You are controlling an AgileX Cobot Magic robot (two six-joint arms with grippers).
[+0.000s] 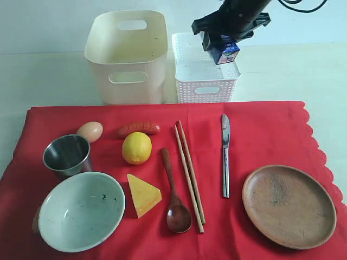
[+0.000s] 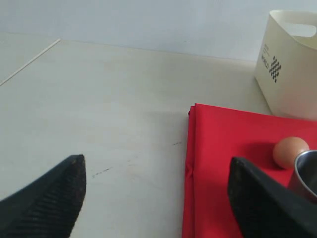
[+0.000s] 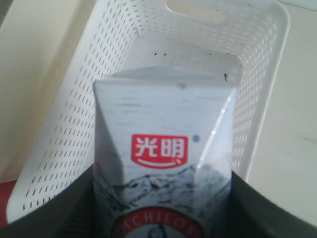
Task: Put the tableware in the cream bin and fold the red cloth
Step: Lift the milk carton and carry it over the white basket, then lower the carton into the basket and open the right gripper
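Note:
The red cloth (image 1: pixel 260 135) lies spread on the table, carrying the steel cup (image 1: pixel 67 155), pale bowl (image 1: pixel 81 210), wooden spoon (image 1: pixel 174 195), chopsticks (image 1: pixel 188 173), silver knife (image 1: pixel 225 154) and brown plate (image 1: pixel 288 206). The cream bin (image 1: pixel 127 57) stands behind the cloth. My right gripper (image 1: pixel 223 49) hangs over the white lattice basket (image 1: pixel 205 70), shut on a blue-white milk carton (image 3: pixel 163 163). My left gripper (image 2: pixel 156 196) is open over the bare table beside the cloth's edge (image 2: pixel 198 163), out of the exterior view; the egg (image 2: pixel 290 151) and the cup's rim (image 2: pixel 307 173) lie near it.
On the cloth are also an egg (image 1: pixel 90 130), a sausage (image 1: pixel 138 128), a lemon (image 1: pixel 136 147) and a cheese wedge (image 1: pixel 143 195). The basket (image 3: pixel 148 54) stands right of the cream bin (image 2: pixel 292 64), almost touching it. Pale tabletop (image 2: pixel 99 109) surrounds the cloth.

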